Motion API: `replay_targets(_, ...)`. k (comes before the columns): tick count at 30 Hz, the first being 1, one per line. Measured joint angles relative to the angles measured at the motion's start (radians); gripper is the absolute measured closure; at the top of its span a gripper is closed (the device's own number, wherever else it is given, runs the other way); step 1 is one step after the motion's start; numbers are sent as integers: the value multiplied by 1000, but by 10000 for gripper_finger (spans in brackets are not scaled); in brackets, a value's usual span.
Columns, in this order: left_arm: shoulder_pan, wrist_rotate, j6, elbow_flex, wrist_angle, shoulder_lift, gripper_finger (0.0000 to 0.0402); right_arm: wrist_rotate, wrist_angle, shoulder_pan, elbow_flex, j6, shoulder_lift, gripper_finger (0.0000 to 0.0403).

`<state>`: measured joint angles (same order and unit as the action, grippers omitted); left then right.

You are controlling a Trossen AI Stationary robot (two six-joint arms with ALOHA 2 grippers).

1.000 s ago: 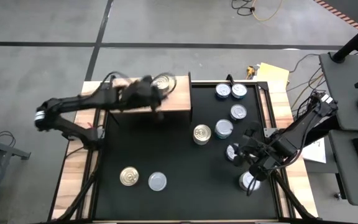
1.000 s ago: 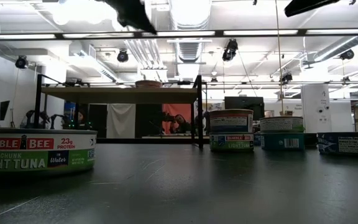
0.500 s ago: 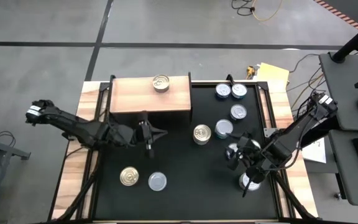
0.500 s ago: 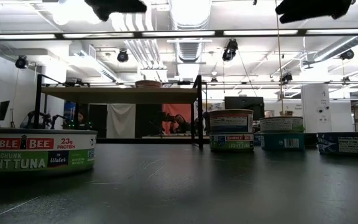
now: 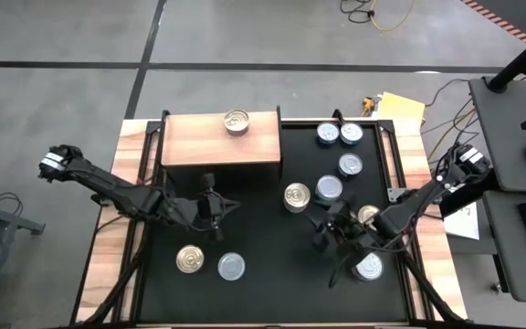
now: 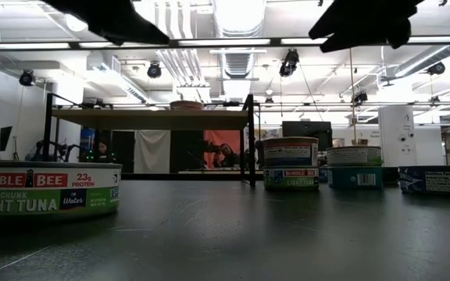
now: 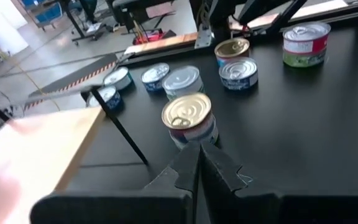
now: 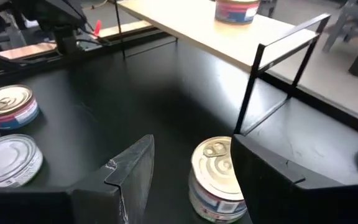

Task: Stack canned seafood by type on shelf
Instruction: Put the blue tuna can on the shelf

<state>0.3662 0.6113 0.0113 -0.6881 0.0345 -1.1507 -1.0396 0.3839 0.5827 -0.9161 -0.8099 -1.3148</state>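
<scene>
The shelf [image 5: 199,142] is a light wooden board on a black wire frame at the table's far left. One gold-topped can [image 5: 236,122] rests on it. Other canned seafood stands on the black table: blue-white cans [image 5: 339,134] at the far right, a gold-topped can [image 5: 297,196] in the middle, and a gold [image 5: 190,260] and a silver [image 5: 231,266] one near the front. My left gripper [image 5: 230,206] hovers shut in front of the shelf, pointing at the middle can [image 7: 188,115]. My right gripper [image 5: 322,230] hovers open to the right of that can [image 8: 211,171], apart from it.
More cans sit by my right arm: a gold one [image 5: 368,215] and a silver one [image 5: 368,267]. Several blue-white cans [image 5: 350,164] [image 5: 329,188] stand right of centre. The shelf's black wire legs [image 8: 253,93] rise from the table. The black mat between the arms has cans on it.
My left gripper has come away from the shelf, where the gold-topped can stays. It has swung toward the table's near edge and down, going from open to shut. My right gripper has moved toward the table's left and slightly down, rolling as it went, with its fingers still apart.
</scene>
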Motion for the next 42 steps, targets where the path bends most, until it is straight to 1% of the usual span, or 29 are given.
replay_targets(5, 0, 0, -21, 24, 0, -12, 402, 47, 0, -20, -14, -19, -2, 200)
replay_targets(7, 0, 0, -23, 27, -1, -22, 402, 60, 10, -28, -14, -60, -2, 200)
replay_targets(9, 0, 0, -32, 28, 1, -28, 402, 94, 38, -41, -14, -117, 0, 200)
replay_targets(14, 0, 0, -39, 29, 6, -41, 402, 305, 163, -105, -14, -288, 4, 200)
replay_targets(19, 0, 0, -26, 29, 18, -42, 402, 561, 333, -171, -14, -456, 2, 208)
replay_targets(23, 0, 0, 5, 29, 45, -42, 402, 702, 479, -193, -14, -564, -6, 224)
replay_targets(26, 0, 3, 25, 29, 58, -42, 402, 769, 548, -194, -14, -614, -15, 239)
replay_targets(33, -1, 7, 49, 29, 90, -42, 402, 850, 559, -193, -13, -612, -36, 280)
replay_targets(36, -1, 8, 52, 29, 94, -42, 402, 875, 561, -193, -13, -606, -59, 306)
replay_targets(42, -1, 8, 53, 29, 97, -42, 402, 883, 561, -193, -13, -582, -111, 369)
